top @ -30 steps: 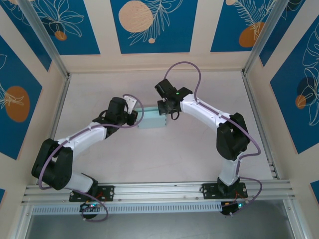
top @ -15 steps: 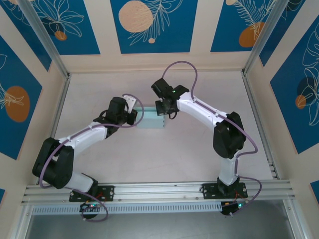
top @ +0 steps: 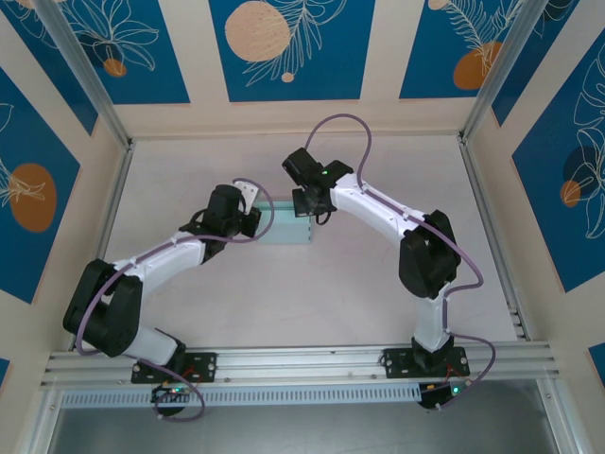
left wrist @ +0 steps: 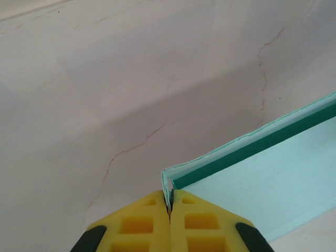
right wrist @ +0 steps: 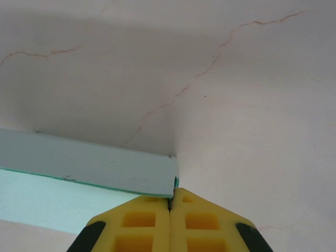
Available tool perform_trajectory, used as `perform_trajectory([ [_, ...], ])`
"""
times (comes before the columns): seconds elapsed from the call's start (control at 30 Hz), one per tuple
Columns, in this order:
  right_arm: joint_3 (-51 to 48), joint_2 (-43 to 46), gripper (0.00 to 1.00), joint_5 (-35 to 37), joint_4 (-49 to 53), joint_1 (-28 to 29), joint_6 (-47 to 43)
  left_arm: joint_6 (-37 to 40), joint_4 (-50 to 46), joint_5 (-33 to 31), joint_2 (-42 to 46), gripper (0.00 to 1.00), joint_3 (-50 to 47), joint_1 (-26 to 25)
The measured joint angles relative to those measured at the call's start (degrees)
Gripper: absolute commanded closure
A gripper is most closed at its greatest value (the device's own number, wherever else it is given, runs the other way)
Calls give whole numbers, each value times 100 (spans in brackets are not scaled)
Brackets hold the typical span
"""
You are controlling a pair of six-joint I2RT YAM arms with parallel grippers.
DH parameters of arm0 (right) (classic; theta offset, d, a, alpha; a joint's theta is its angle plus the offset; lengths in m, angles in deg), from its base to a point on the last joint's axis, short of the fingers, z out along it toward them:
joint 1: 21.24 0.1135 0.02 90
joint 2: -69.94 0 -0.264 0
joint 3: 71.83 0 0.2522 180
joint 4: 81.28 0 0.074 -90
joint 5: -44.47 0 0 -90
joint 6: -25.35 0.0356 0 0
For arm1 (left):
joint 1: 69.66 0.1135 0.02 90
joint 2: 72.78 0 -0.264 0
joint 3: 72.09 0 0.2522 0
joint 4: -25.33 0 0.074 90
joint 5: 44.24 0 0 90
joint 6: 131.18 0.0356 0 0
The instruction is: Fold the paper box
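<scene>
- While both arms reach in over it, the table (top: pixel 284 303) lies pale and flat, boxed in by blue-and-cream wall panels (top: pixel 288 47) on far, left and right sides, w/ a metal rail (top: pixel 302 361) along the near edge.
- Left arm (top: pixel 161 257) runs from its near-left base up and right toward mid-table; right arm (top: pixel 383 213) runs from its near-right base up and left. They meet at the centre, a bit to the far side.
- The paper box (top: pixel 284 229) is held up above the table there, between the two wrists. It is pale light-blue, and its long axis runs left-right, approx. parallel to the far wall.
- In the left wrist view the box (left wrist: pixel 262 194) stretches away to the right, w/ a darker green strip along its standing wall. What is inside the box I cannot tell.
- In the right wrist view the box (right wrist: pixel 94 165) stretches away to the left, wall upright, ending at a corner.
- Left gripper (top: pixel 255 221) is at the box's left end, right gripper (top: pixel 306 210) at its far-right corner.
- Left gripper (left wrist: pixel 169 210): yellow pads (left wrist: pixel 136 226) clenched together, nipping the thin card edge at the box's corner.
- Right gripper (right wrist: pixel 169 202): yellow pads (right wrist: pixel 202 231) likewise clenched, the box's corner edge caught between the tips.
- Thin brownish cracks (right wrist: pixel 157 107) run across the table top near both ends.
</scene>
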Motion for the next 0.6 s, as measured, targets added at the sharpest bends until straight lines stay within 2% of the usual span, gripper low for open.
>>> perform_trajectory([
  [0.37,2,0,96,74,28,46,122,-125,192,-256,0,100,-103,-118],
  [0.6,66,-7,87,151,160,129,120,-164,195,-396,-4,100,-103,-181],
])
